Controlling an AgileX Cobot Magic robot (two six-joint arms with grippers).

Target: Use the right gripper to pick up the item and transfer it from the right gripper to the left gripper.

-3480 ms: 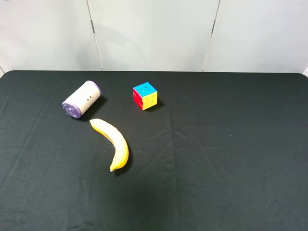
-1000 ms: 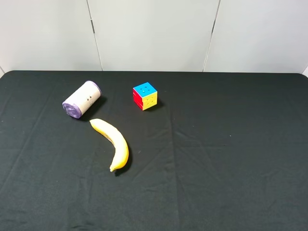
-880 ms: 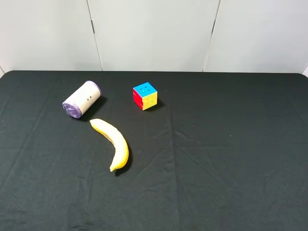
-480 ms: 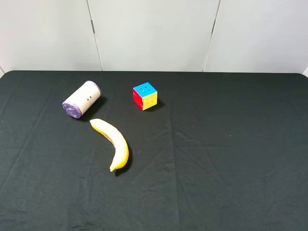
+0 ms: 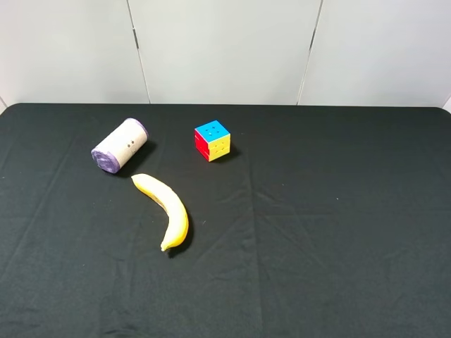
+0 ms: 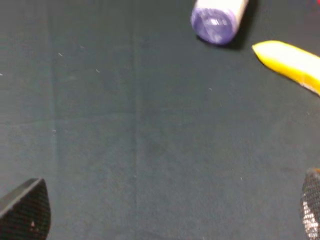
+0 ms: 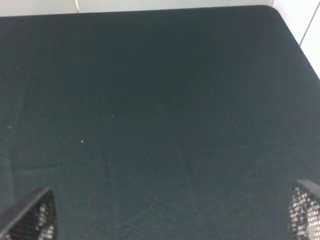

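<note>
The item (image 5: pixel 119 145), a cream-labelled cylinder with purple crinkled ends, lies on its side at the back left of the black table. It also shows in the left wrist view (image 6: pixel 217 20), one purple end facing the camera. Neither gripper shows in the exterior view. In the left wrist view the left gripper (image 6: pixel 167 212) is open and empty, its fingertips (image 6: pixel 25 212) wide apart, well short of the item. In the right wrist view the right gripper (image 7: pixel 167 215) is open and empty over bare black cloth, with the item out of that view.
A yellow banana (image 5: pixel 165 208) lies just in front of the item, its tip also in the left wrist view (image 6: pixel 290 62). A multicoloured puzzle cube (image 5: pixel 212 140) stands at the back centre. The black table (image 5: pixel 338 232) ends at a white wall behind; its far right corner (image 7: pixel 272 9) shows.
</note>
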